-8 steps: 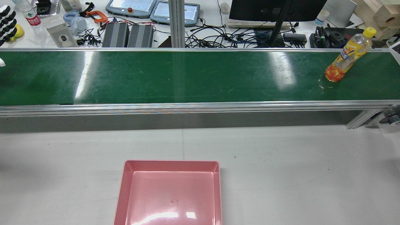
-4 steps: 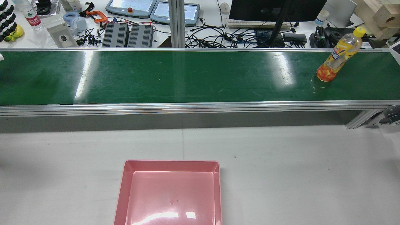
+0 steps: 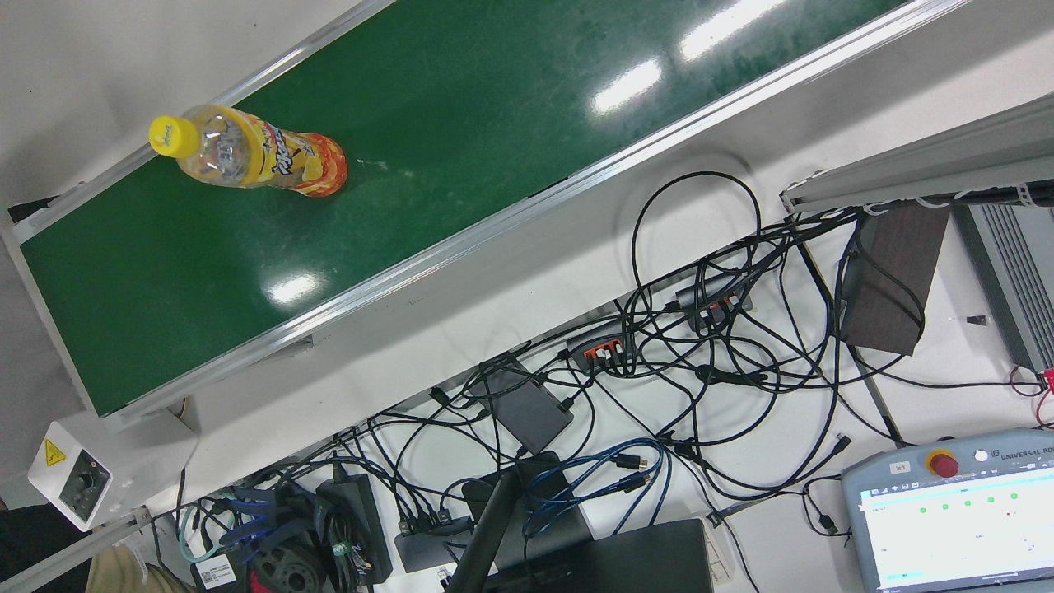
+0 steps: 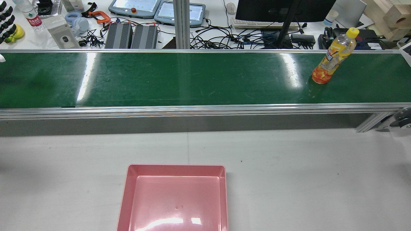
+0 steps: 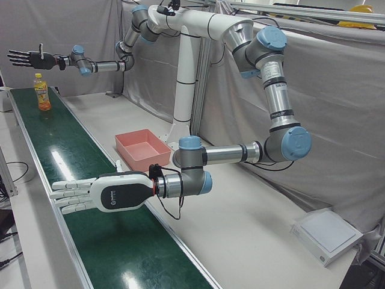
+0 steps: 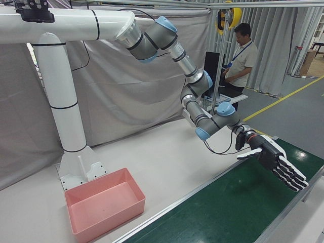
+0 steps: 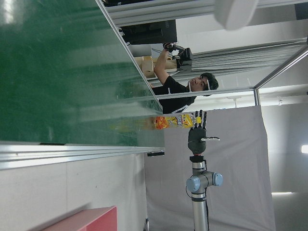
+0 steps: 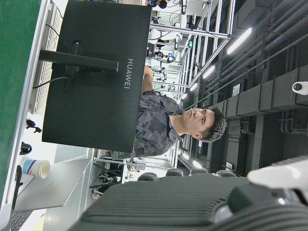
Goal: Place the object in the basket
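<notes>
An orange drink bottle [image 4: 334, 56] with a yellow cap stands upright on the green conveyor belt [image 4: 192, 77], toward its right end. It also shows in the front view [image 3: 247, 152] and the left-front view [image 5: 41, 91]. The pink basket [image 4: 175, 170] sits empty on the white table before the pedestal. My right hand [image 5: 27, 58] is open in the air beyond the bottle, palm toward it, apart from it. My left hand [image 5: 99, 192] is open over the belt's other end, far from the bottle. It also shows in the right-front view [image 6: 271, 157].
Behind the belt is a desk with cables [image 3: 700, 329], a monitor [image 4: 282, 9] and teach pendants [image 4: 135, 6]. A control box [image 3: 78, 478] sits at the belt's end. A person [image 6: 242, 50] stands at a workstation in the background.
The bottle has moved left along the belt, still upright. The left hand's fingers at the view's edge have shifted only slightly.
</notes>
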